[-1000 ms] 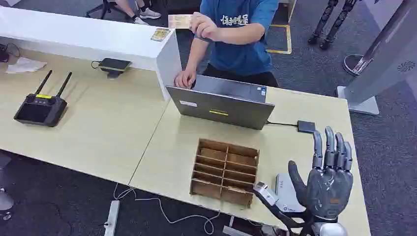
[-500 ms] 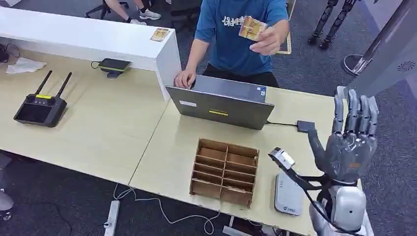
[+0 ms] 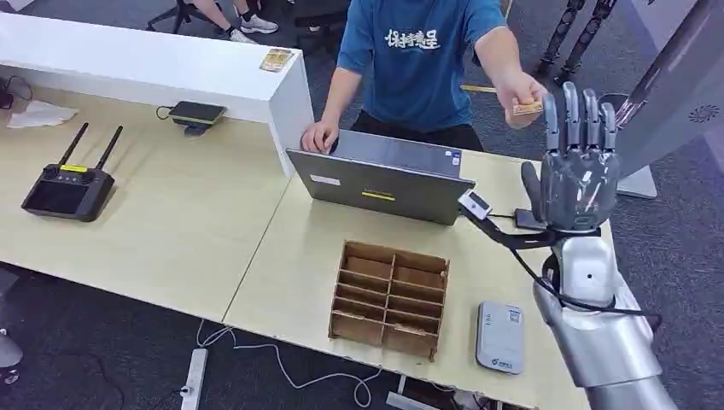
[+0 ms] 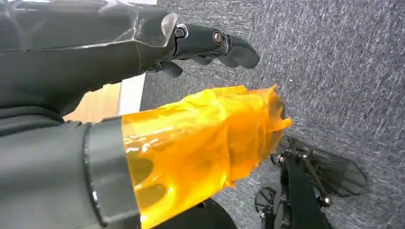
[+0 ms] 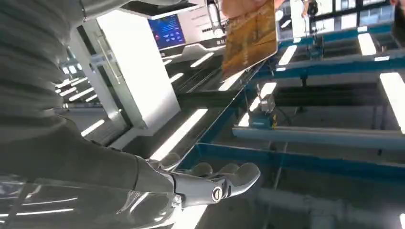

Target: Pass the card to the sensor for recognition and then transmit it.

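A person in a blue shirt sits behind the table and holds out a gold card (image 3: 527, 108). The card sits right beside the fingertips of my right hand (image 3: 580, 171). That hand is raised upright with its fingers straight and apart, holding nothing. In the right wrist view the card (image 5: 250, 38) hangs from the person's fingers across an open gap from my fingers (image 5: 215, 183). A flat white card reader (image 3: 499, 337) lies on the table near the front edge, below my right arm. My left hand (image 4: 210, 45) hangs over grey carpet with nothing in it, its thumb wrapped in orange tape.
A wooden divided box (image 3: 390, 299) stands left of the reader, with an open laptop (image 3: 382, 184) behind it. The person's other hand rests by the laptop. A second card (image 3: 277, 60) lies on the white shelf (image 3: 154, 64). A black remote controller (image 3: 68, 188) and a dark device (image 3: 198, 113) are at left.
My right hand rose a little higher above the table and moved out toward the person's hand. The person swung the card from near the white shelf across to my right fingertips.
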Robot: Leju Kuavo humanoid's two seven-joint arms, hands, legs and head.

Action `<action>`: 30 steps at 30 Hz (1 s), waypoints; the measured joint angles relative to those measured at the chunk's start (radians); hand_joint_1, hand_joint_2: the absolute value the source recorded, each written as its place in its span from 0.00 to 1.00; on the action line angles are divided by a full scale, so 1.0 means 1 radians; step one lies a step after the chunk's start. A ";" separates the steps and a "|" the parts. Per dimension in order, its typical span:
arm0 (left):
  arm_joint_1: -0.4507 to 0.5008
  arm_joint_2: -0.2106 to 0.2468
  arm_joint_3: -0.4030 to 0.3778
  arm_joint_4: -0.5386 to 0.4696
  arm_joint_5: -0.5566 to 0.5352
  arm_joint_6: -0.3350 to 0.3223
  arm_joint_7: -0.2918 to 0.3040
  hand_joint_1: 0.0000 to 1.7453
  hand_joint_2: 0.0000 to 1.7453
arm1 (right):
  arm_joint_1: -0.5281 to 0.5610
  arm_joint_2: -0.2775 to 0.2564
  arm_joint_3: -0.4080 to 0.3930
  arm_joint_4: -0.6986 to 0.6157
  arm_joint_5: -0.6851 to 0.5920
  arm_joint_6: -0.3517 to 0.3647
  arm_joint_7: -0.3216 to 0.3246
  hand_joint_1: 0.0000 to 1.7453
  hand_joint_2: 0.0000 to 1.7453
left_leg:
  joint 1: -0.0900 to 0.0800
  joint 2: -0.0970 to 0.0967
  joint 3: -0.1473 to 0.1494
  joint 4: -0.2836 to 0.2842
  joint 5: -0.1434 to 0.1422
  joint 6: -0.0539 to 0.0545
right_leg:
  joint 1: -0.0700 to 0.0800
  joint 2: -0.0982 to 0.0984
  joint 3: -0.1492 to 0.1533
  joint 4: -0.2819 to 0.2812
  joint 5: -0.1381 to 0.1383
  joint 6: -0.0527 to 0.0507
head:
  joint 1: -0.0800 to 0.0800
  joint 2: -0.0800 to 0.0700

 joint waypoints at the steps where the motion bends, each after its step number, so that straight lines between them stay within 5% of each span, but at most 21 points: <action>1: 0.000 0.000 -0.004 0.000 -0.003 -0.002 0.001 0.00 0.00 | -0.033 0.005 0.005 0.027 0.000 0.011 -0.004 0.00 1.00 | 0.000 0.000 0.000 0.000 0.000 0.000 | 0.000 0.000 0.000 0.000 0.000 0.000 | 0.002 0.000; 12: -0.001 0.013 -0.045 0.000 -0.026 -0.022 0.011 0.00 0.00 | -0.341 0.094 0.110 0.342 0.000 0.082 0.013 0.00 1.00 | 0.000 -0.001 0.000 0.000 0.002 -0.001 | 0.000 -0.001 0.000 0.001 0.001 0.000 | 0.000 0.000; 30: -0.002 0.016 -0.050 0.000 -0.024 -0.020 0.011 0.00 0.00 | -0.356 0.113 0.174 0.398 0.000 0.072 0.035 0.00 1.00 | 0.000 -0.002 0.000 0.000 0.002 -0.001 | 0.000 -0.002 0.000 0.001 0.001 0.000 | 0.001 0.000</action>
